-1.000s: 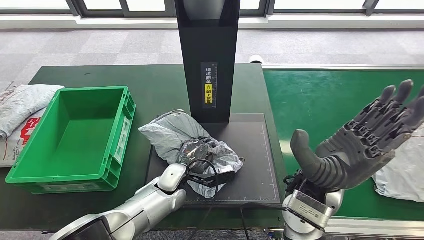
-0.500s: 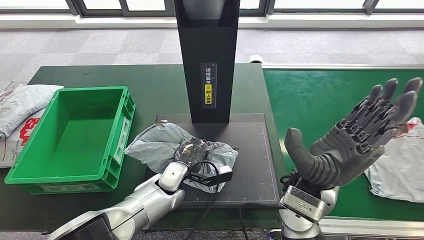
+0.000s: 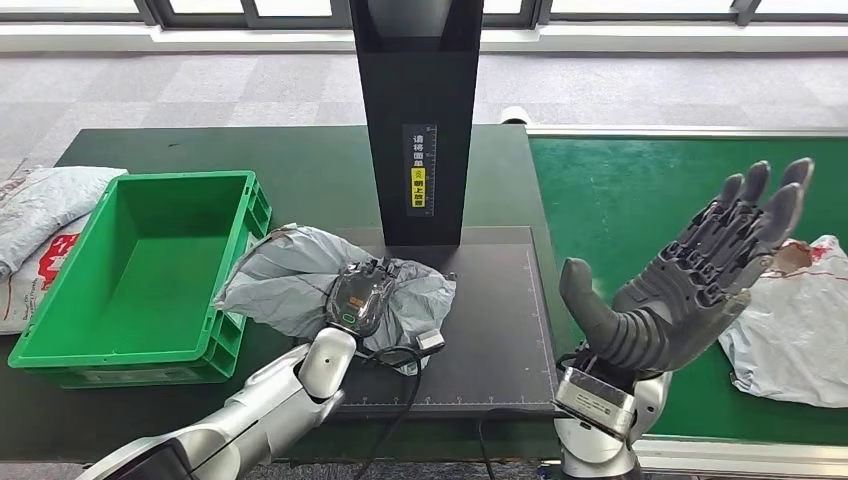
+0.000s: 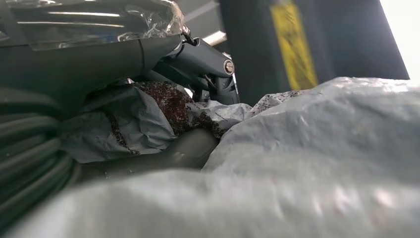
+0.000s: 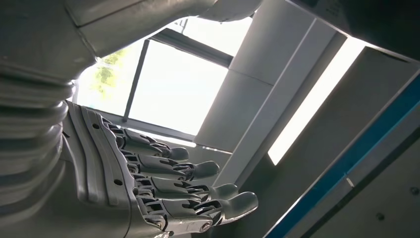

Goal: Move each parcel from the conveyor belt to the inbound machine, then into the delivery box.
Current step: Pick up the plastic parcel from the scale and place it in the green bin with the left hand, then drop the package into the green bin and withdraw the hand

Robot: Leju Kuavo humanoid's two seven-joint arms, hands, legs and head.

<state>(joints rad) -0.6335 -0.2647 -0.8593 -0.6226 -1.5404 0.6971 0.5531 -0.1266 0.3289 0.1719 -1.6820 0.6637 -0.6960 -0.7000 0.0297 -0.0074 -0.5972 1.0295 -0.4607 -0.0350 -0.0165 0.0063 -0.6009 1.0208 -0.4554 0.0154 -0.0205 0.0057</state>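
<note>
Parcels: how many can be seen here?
4: grey parcel held by left hand beside crate; white parcel on conveyor; parcels pile left of crate, maybe more hidden.

Left hand's fingers (image 4: pixel 208 59) buried in parcel (image 3: pixel 290 285)

Crinkled grey plastic parcel (image 3: pixel 300 285); glossy green plastic crate (image 3: pixel 150 275)

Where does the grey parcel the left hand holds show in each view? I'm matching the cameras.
Head view: grey parcel lies centre-left, between the crate and the black column, under the left hand.
Left wrist view: parcel fills the foreground.
Right wrist view: not in it.
Shared landmark: the column's yellow label.
</note>
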